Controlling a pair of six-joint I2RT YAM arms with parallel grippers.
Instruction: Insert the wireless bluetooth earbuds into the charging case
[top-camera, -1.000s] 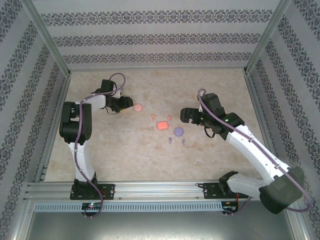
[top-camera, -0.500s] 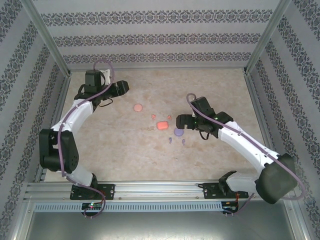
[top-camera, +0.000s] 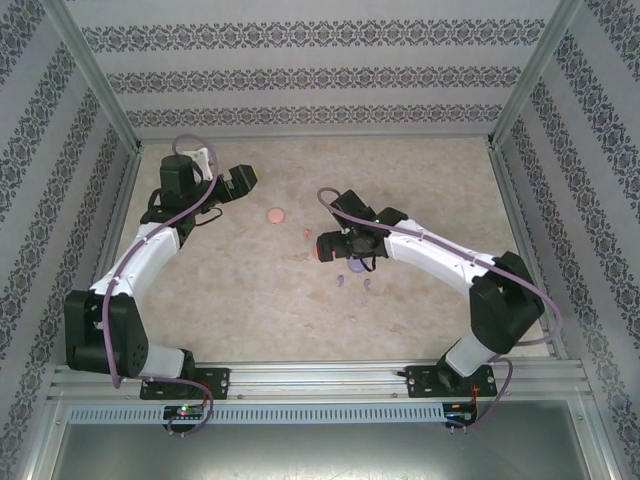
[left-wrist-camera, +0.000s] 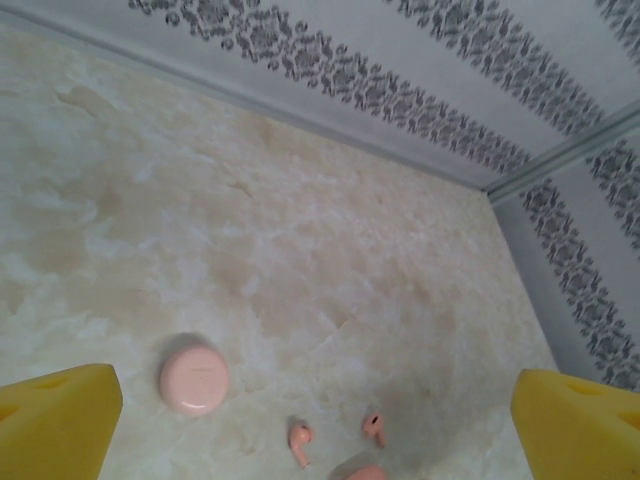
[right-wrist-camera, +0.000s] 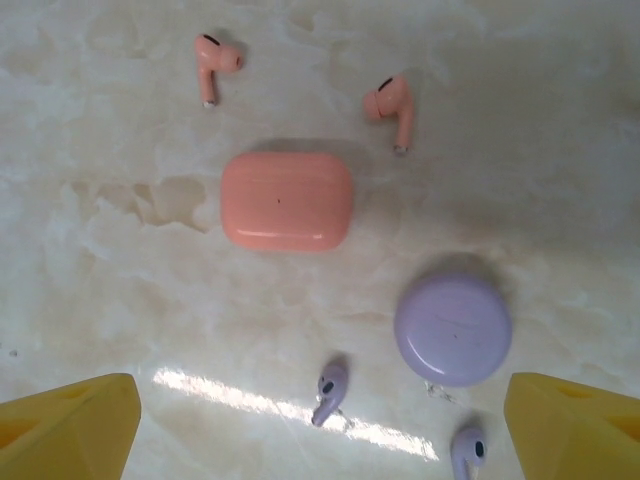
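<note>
Right pincer (right-wrist-camera: 320, 435): wide open, nothing between my yellow fingers (right-wrist-camera: 70, 425), hanging directly over the salmon-pink rectangular case (right-wrist-camera: 286, 200), which lies flat on the marbled surface (right-wrist-camera: 560, 150). Two salmon-pink earbuds (right-wrist-camera: 213, 60) (right-wrist-camera: 390, 105) lie loose on the far side of that case, one off each corner, near it but not touching. On its near side, towards my right fingers, sits a round purple case (right-wrist-camera: 452, 329), just beside it and apart. Two purple earbuds (right-wrist-camera: 330, 392) (right-wrist-camera: 466, 450) lie nearer still, loose on the surface. Left pincer (left-wrist-camera: 315, 425): also fully spread and empty, well apart from the rectangular case, out to its far left. A round salmon-pink case (left-wrist-camera: 194, 377) rests between the left pincer and the rectangular case. No earbud is seated in any case.
</note>
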